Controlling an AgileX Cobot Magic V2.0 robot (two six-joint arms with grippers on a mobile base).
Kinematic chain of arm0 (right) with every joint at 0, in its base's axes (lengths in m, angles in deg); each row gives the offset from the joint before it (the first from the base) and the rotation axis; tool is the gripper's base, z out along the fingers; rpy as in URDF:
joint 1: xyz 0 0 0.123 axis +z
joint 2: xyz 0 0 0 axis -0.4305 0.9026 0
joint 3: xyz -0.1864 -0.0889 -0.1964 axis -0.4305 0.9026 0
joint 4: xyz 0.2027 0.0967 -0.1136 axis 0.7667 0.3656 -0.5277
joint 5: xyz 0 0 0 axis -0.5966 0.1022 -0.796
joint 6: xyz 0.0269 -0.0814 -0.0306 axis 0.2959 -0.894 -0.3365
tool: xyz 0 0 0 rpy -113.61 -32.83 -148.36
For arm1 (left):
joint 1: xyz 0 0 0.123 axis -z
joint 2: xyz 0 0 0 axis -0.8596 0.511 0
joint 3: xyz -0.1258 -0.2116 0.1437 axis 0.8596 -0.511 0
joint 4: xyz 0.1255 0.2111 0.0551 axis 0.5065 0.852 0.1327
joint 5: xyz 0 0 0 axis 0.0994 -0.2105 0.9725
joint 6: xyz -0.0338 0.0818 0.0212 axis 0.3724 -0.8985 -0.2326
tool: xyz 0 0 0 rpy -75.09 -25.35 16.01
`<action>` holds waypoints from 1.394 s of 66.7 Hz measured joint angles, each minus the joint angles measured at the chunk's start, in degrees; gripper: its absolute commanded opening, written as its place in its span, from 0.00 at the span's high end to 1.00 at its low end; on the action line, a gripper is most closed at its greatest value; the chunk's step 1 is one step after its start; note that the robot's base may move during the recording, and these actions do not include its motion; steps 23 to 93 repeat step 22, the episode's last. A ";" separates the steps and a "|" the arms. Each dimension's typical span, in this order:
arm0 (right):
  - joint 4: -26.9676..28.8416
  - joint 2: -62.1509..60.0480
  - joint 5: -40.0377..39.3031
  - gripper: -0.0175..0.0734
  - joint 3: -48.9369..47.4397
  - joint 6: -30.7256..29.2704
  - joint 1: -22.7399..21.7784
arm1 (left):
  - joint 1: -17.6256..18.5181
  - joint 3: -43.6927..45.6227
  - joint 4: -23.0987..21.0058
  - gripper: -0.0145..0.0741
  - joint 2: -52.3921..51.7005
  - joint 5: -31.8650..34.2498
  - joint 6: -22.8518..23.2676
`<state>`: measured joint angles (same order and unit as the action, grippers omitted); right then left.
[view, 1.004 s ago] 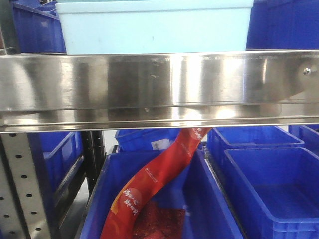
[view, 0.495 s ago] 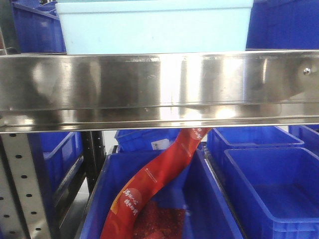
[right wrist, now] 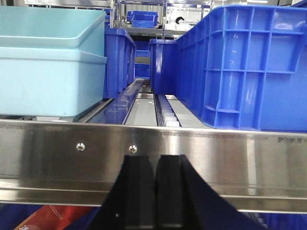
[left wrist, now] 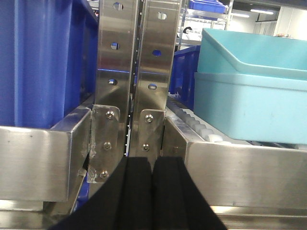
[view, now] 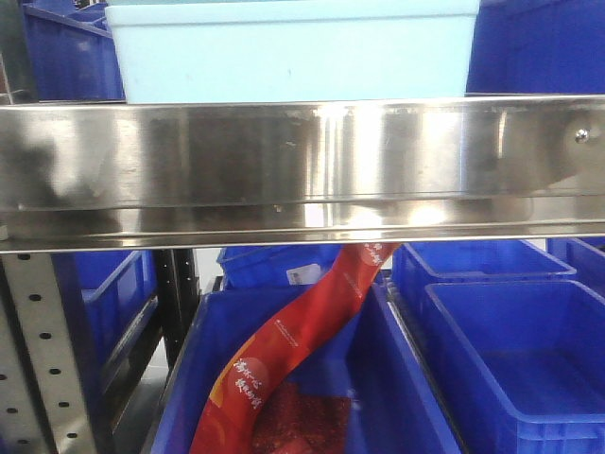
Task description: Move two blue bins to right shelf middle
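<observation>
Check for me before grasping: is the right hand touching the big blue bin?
Apart. The right wrist view shows the shut right hand below the steel rail, the blue bin behind it.

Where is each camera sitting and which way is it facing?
Front view: level with the steel shelf rail, pale bin above, blue bin with a red bag below; no robot parts show.
Left wrist view: behind the shut left claw, facing the shelf posts.
Right wrist view: behind the shut right claw, facing the rail.
All three show the pale bin.

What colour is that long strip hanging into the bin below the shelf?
Red, with pale lettering; the strip shows best in the front-facing view, draped into a blue bin.
</observation>
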<state>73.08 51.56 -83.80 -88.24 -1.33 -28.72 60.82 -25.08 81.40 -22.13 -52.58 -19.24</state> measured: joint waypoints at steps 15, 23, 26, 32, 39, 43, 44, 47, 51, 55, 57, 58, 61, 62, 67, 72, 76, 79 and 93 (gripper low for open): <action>0.00 0.00 0.00 0.99 0.00 0.00 0.00 | 0.00 -0.10 0.00 0.96 -0.02 0.00 0.00; 0.00 0.00 0.00 0.99 0.00 0.00 0.00 | 0.00 -0.10 0.00 0.96 -0.02 0.00 0.00; 0.00 0.00 0.00 0.99 0.00 0.00 0.00 | 0.00 -0.10 0.00 0.96 -0.02 0.00 0.00; 0.00 0.00 0.00 0.99 0.00 0.00 0.00 | 0.00 -0.10 0.00 0.96 -0.02 0.00 0.00; 0.00 0.00 0.00 0.99 0.00 0.00 0.00 | 0.00 -0.10 0.00 0.96 -0.02 0.00 0.00; 0.00 0.00 0.00 0.99 0.00 0.00 0.00 | 0.00 -0.10 0.00 0.96 -0.02 0.00 0.00; 0.00 0.00 0.00 0.99 0.00 0.00 0.00 | 0.00 -0.10 0.00 0.96 -0.02 0.00 0.00; 0.00 0.00 0.00 0.99 0.00 0.00 0.00 | 0.00 -0.10 0.00 0.96 -0.02 0.00 0.00; 0.00 0.00 0.00 0.99 0.00 0.00 0.00 | 0.00 -0.10 0.00 0.96 -0.02 0.00 0.00; 0.00 0.00 0.00 0.99 0.00 0.00 0.00 | 0.00 -0.10 0.00 0.96 -0.02 0.00 0.00; 0.00 0.00 0.00 0.99 0.00 0.00 0.00 | 0.00 -0.10 0.00 0.96 -0.02 0.00 0.00; 0.00 0.00 0.00 0.99 0.00 0.00 0.00 | 0.00 -0.10 0.00 0.96 -0.02 0.00 0.00; 0.00 0.00 0.00 0.99 0.00 0.00 0.00 | 0.00 -0.10 0.00 0.96 -0.02 0.00 0.00; 0.00 0.00 0.00 0.99 0.00 0.00 0.00 | 0.00 -0.10 0.00 0.96 -0.02 0.00 0.00; 0.00 0.00 0.00 0.99 0.00 0.00 0.00 | 0.00 -0.10 0.00 0.96 -0.02 0.00 0.00; 0.00 0.00 0.00 0.99 0.00 0.00 0.00 | 0.00 -0.10 0.00 0.96 -0.02 0.00 0.00; 0.00 0.00 0.00 0.99 0.00 0.00 0.00 | 0.00 -0.10 0.00 0.96 -0.02 0.00 0.00; 0.00 0.00 0.00 0.99 0.00 0.00 0.00 | 0.00 -0.10 0.00 0.96 -0.02 0.00 0.00; 0.00 0.00 0.00 0.99 0.00 0.00 0.00 | 0.00 -0.10 0.00 0.96 -0.02 0.00 0.00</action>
